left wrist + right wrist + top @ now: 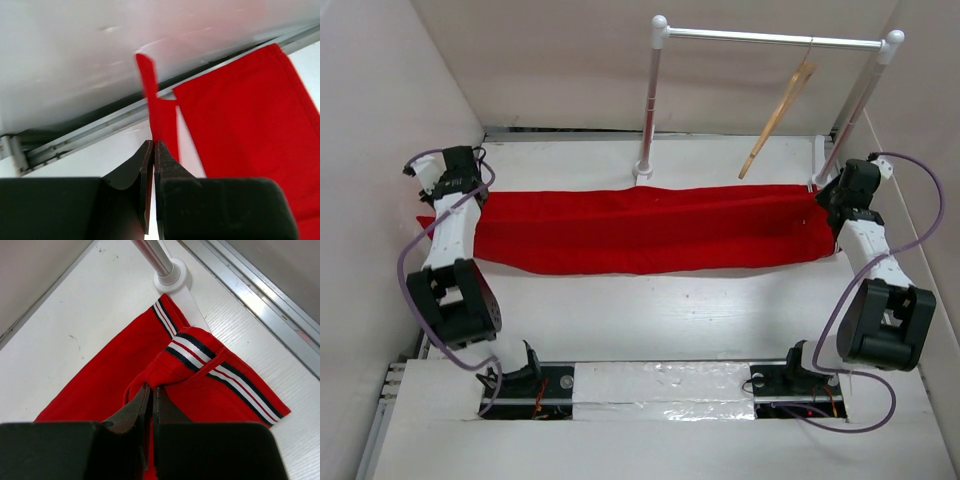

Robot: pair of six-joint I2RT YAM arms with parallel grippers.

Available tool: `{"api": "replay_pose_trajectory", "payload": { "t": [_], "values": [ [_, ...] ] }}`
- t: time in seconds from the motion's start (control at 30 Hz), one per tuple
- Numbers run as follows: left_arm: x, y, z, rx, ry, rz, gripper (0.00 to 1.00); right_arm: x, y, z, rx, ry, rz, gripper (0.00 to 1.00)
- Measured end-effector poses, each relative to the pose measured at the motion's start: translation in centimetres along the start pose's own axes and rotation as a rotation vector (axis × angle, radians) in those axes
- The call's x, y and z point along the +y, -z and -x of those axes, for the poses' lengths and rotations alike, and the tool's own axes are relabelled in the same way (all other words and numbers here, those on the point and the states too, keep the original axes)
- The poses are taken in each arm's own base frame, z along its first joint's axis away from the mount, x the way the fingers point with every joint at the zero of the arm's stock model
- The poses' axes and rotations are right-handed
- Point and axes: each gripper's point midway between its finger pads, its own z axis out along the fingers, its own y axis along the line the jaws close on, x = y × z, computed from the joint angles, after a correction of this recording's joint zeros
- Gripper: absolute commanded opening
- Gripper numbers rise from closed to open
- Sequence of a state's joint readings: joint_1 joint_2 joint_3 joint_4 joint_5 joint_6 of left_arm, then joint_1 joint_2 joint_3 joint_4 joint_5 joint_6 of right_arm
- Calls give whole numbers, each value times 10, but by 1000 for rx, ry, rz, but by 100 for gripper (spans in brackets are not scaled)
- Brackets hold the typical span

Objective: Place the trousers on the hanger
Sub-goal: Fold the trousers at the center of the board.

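**Ana:** Both arms are working the trousers point(640, 232) here. One red pair is lying stretched lengthwise on the counter point(650, 312), just on the arms' side of the white clothes rail point(770, 38).

**Ben:** And the left claw point(152, 146) is pinching together on a thin red edge of fabric, well out beyond the rail's left post. The jaws are pressing tight with the cloth running up out of them.

**Ana:** The right claw point(150, 388) is doing the same job just beside the foot of the rail's right post. It is clamping a fold of red cloth next to the end with the white and dark stripes.

**Ben:** So where is this task standing, Ana?

**Ana:** Early, I'm judging. The garment is gripped at both ends and spread out, but nothing is touching the hanger point(778, 118) yet. That one wooden hanger is dangling bare and tilted from the rail's bar, nearer the right post and well above the cloth.

**Ben:** So the lifting, the threading over the crossbar and the letting go are all remaining.

**Ana:** Exactly. I'm counting one pair of trousers, one hanger, one rail and two claws, each holding fabric.
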State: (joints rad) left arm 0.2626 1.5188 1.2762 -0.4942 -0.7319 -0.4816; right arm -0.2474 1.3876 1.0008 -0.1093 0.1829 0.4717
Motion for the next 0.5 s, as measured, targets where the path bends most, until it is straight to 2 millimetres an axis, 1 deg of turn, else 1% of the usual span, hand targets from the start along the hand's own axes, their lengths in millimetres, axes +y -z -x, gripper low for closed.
{"api": "replay_pose_trajectory", "payload": {
  "t": [0.07,0.33,0.43,0.5],
  "values": [
    [-18,-12,-1,12,-8,-10,0,2,-8,-3,12,7,3,0],
    [-75,-56,-14,57,-63,-15,0,15,-46,-17,68,54,4,0],
    [-93,-64,-15,52,-81,-34,0,16,-58,-22,84,65,-3,0],
    [-107,-67,-10,42,-81,-52,0,16,-63,-23,90,69,-6,0]
  ]
}}
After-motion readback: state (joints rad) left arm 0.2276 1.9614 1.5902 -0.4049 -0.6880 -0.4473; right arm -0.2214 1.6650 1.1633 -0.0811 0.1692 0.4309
